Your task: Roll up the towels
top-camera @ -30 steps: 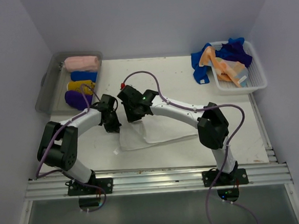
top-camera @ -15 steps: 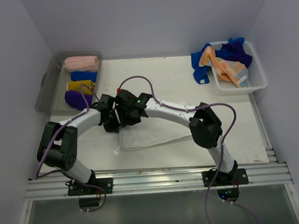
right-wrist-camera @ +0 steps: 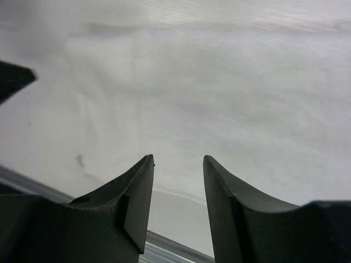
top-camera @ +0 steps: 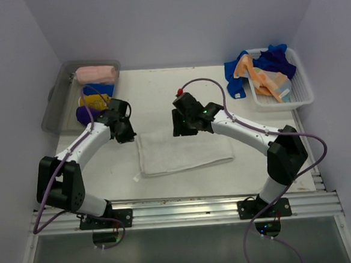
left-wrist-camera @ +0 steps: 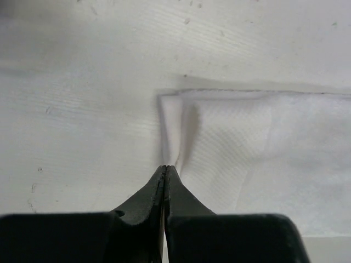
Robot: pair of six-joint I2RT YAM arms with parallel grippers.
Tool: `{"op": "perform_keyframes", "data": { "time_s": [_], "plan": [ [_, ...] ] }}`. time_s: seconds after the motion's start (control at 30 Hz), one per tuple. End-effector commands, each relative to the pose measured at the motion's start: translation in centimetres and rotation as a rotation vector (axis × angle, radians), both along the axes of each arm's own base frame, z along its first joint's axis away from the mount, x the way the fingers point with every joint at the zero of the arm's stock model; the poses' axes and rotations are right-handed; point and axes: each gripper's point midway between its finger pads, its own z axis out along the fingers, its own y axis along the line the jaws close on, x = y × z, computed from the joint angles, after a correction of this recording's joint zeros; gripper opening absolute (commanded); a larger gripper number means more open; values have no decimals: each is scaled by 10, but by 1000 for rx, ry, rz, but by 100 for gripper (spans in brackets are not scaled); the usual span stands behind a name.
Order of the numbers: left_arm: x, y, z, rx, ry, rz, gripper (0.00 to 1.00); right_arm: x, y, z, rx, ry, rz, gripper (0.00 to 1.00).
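Your left fingers (left-wrist-camera: pixel 153 192) are shut and empty above the towel's left edge; your right fingers (right-wrist-camera: pixel 137 192) hang released above it. Pinch both corners evenly, roll tight.

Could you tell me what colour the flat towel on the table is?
White; the towel shows best in the top external view.

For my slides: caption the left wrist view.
Shut left gripper, tips at the edge of the white towel on the table.
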Motion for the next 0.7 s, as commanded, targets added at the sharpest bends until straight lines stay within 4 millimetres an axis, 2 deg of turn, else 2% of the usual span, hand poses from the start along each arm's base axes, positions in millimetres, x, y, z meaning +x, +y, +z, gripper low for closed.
{"op": "perform_keyframes", "data": {
  "time_s": [0.0,0.07,0.1,0.13,0.17,0.27,0.37,0.4,0.47,0.5,0.57,0.67],
  "plan": [
    [20,-27,36,16,-113,-95,4,16,-51,-11,-22,5,-129,44],
    [23,-54,40,13,-126,-161,5,16,-78,-14,-38,17,-164,42],
    [24,-62,39,4,-123,-181,5,26,-98,-15,-43,16,-209,42],
    [25,-67,30,2,-102,-189,5,28,-108,-17,-51,18,-226,42],
    [29,-70,26,-3,-106,-189,5,34,-128,-23,-72,25,-254,42],
    [33,-66,-2,22,-56,-175,5,45,-157,-40,-119,73,-283,36],
    [35,-53,-36,27,-7,-147,5,63,-168,-43,-123,71,-289,32],
    [33,-47,-52,28,35,-136,5,68,-170,-53,-138,95,-288,29],
    [31,-34,-68,10,78,-103,3,83,-175,-53,-135,92,-298,27],
    [29,-30,-75,11,98,-99,3,87,-177,-62,-138,114,-299,26],
    [28,-28,-77,11,106,-102,3,99,-178,-64,-126,113,-301,26],
    [32,-31,-65,4,75,-111,3,109,-184,-88,-151,151,-311,25]
  ]
}}
